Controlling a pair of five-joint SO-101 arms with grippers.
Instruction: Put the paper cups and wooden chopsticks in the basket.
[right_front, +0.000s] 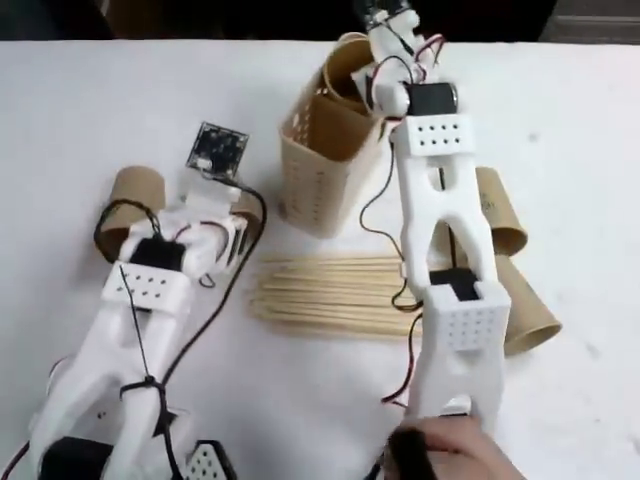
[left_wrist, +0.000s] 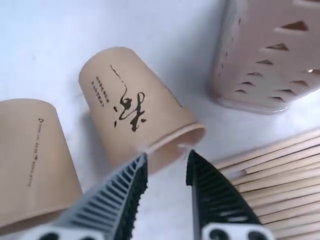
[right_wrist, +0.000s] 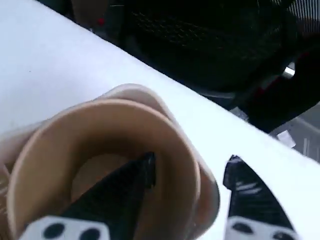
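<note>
A tan perforated basket (right_front: 322, 160) stands at the table's middle back. A paper cup (right_front: 347, 62) sits upright in its far corner. My right gripper (right_front: 388, 62) is open over it, one finger (right_wrist: 125, 187) inside the cup (right_wrist: 60, 150) and the other finger (right_wrist: 250, 197) outside its wall. My left gripper (left_wrist: 167, 165) is open just short of the rim of a cup (left_wrist: 132, 110) lying on its side, with a second lying cup (left_wrist: 30, 160) beside it. Wooden chopsticks (right_front: 330, 295) lie in a pile between the arms. Two more cups (right_front: 500, 210) (right_front: 527, 312) lie right of the right arm.
A person's hand (right_front: 455, 452) rests at the right arm's base near the front edge. A small black circuit board (right_front: 218, 148) hangs on the left arm. Cables trail across the table beside the chopsticks. The basket (left_wrist: 270, 55) stands close to the left gripper's cup.
</note>
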